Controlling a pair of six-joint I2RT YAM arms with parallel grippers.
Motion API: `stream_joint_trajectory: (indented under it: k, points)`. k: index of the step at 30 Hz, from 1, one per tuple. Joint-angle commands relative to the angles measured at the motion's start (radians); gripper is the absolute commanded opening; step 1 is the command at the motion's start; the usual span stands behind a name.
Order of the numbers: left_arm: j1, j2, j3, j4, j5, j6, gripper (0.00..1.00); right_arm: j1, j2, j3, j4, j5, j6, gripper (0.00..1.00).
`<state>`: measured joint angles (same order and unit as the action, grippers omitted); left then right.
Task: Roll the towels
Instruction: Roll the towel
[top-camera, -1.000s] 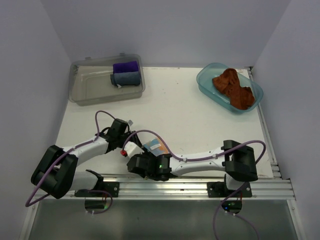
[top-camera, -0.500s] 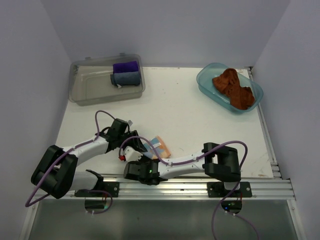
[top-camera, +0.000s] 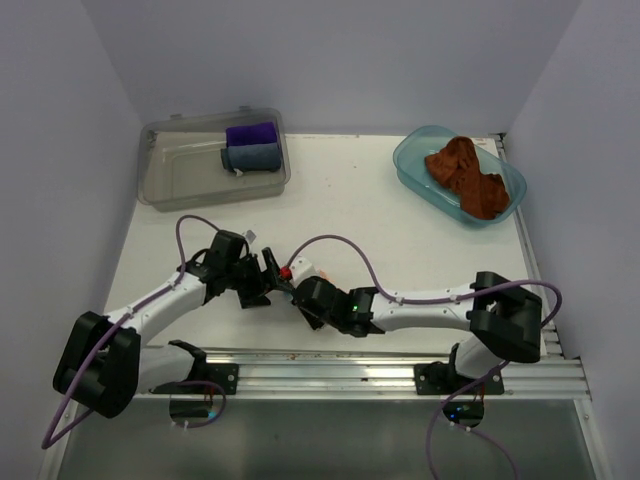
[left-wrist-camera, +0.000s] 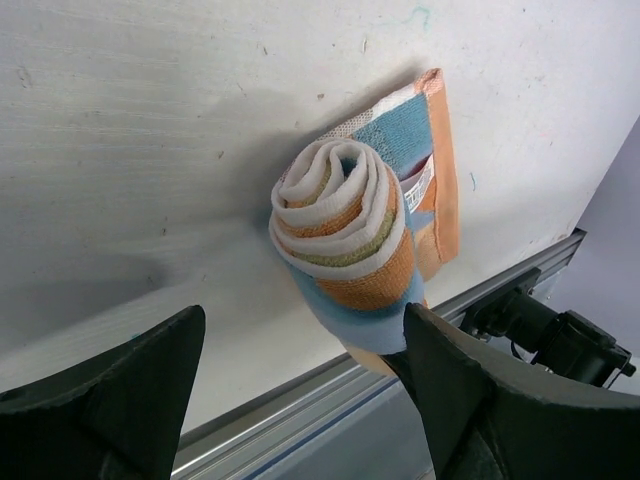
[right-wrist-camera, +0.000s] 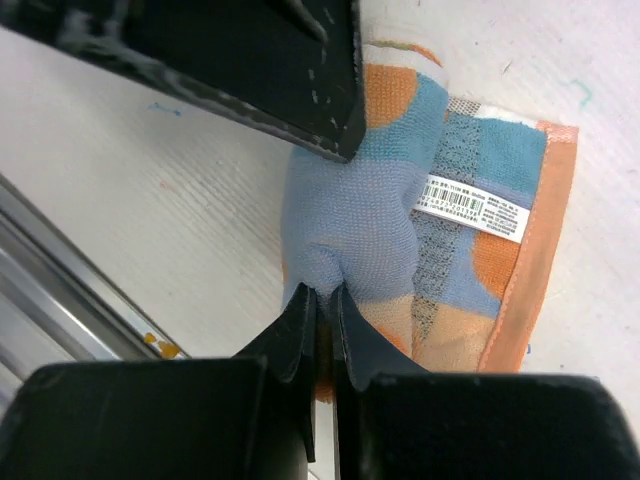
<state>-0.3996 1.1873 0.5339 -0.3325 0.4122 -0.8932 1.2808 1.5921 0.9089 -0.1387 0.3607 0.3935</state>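
The patterned towel (left-wrist-camera: 350, 225), pale blue, orange and white, lies on the white table as a loose roll, its spiral end facing the left wrist camera. My left gripper (left-wrist-camera: 300, 400) stands open around its near end, the right finger (left-wrist-camera: 470, 390) touching the blue outer layer. My right gripper (right-wrist-camera: 325, 300) is shut on a pinch of the patterned towel's (right-wrist-camera: 390, 200) blue outer layer. In the top view both grippers (top-camera: 272, 283) (top-camera: 298, 292) meet near the front edge and hide this towel. The rust-brown towel (top-camera: 465, 175) lies crumpled in a blue tub (top-camera: 408, 165) at the back right.
A clear open box (top-camera: 180, 175) at the back left holds a purple cloth (top-camera: 250, 133) and a grey-blue cloth (top-camera: 250, 157). An aluminium rail (top-camera: 400, 368) runs along the near table edge, just behind the roll in the left wrist view. White walls enclose the table.
My left gripper has opened wide and shifted up the table. My right gripper closed on the towel's outer layer, and the right arm swung out to the right.
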Motion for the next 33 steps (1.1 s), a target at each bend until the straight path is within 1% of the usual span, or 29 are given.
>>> stream_joint_trajectory:
  k: [1,4,9,13,18,21,22,27,28,30,31,33]
  points:
    - [0.007,-0.015,0.014,-0.007,0.017,0.028,0.84,-0.047,-0.060,-0.062,0.132,-0.205,0.094,0.00]
    - [0.007,-0.012,0.005,0.012,0.030,0.027,0.84,-0.101,-0.090,-0.137,0.244,-0.314,0.163,0.00]
    - [0.005,-0.008,-0.009,0.044,0.051,0.031,0.87,-0.169,-0.115,-0.249,0.399,-0.433,0.280,0.00]
    - [-0.001,0.018,-0.023,0.078,0.073,0.040,0.91,-0.230,-0.119,-0.303,0.493,-0.515,0.358,0.00]
    - [-0.024,0.064,-0.034,0.134,0.082,0.025,0.90,-0.278,-0.103,-0.358,0.586,-0.617,0.415,0.00]
    - [-0.044,0.087,-0.031,0.168,0.083,0.008,0.86,-0.302,-0.084,-0.380,0.648,-0.655,0.439,0.00]
    - [-0.051,0.097,-0.029,0.174,0.085,0.005,0.83,-0.310,-0.077,-0.384,0.660,-0.664,0.446,0.00]
    - [-0.070,0.142,-0.015,0.207,0.089,0.000,0.74,-0.327,-0.026,-0.401,0.731,-0.704,0.481,0.00]
    - [-0.077,0.147,-0.014,0.211,0.089,0.000,0.71,-0.327,-0.014,-0.401,0.735,-0.712,0.485,0.00]
    - [-0.084,0.166,-0.014,0.227,0.094,-0.003,0.68,-0.328,-0.004,-0.397,0.735,-0.717,0.487,0.00]
    - [-0.091,0.172,-0.012,0.231,0.096,-0.006,0.64,-0.328,-0.001,-0.393,0.728,-0.720,0.487,0.00]
    - [-0.093,0.187,-0.012,0.248,0.106,-0.012,0.58,-0.328,-0.006,-0.371,0.671,-0.715,0.466,0.00]
